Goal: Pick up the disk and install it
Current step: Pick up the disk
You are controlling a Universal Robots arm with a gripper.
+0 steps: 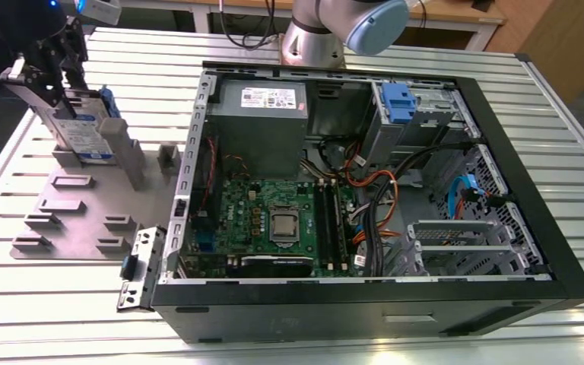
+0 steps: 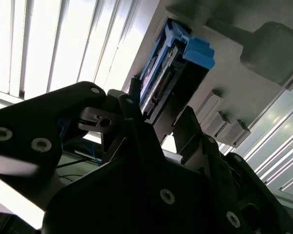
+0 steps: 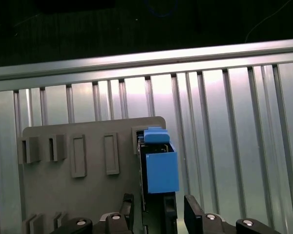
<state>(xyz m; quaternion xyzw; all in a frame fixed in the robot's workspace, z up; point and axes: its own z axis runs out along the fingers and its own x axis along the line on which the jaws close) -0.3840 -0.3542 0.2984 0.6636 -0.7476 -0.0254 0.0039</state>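
**ENTRY 1: gripper** (image 3: 158, 217)
- State: released. Its 2 fingers (image 3: 193, 214) stand spread, 1 on each side of the disk. In the first wrist view a thin bright gap shows beside 1 of them. Nothing is held.

**ENTRY 2: disk** (image 1: 87, 133)
- Place: far left in the exterior view, standing on edge with a slight lean.
- It sits in a slot of the grey fixture plate (image 1: 79, 220) on the slatted table (image 1: 28, 304).
- It is well apart from the open computer case (image 1: 535, 228) and from the drive cage (image 1: 444, 106) at the case's far right.
- Not yet lifted or installed.

**ENTRY 3: relation of 1 to 2**
- The disk's upper end lies directly between the jaws.
- The gripper sits over it, roughly in line with its lean.

**ENTRY 4: handling note (judgement)**
- Step in hand: the grasp.
- Centre the disk between the jaws so both pads meet its flat faces together, not the blue rails.
- Match the lean first; a skewed grip would likely bind the disk in its slot or tip it against the neighbouring posts.
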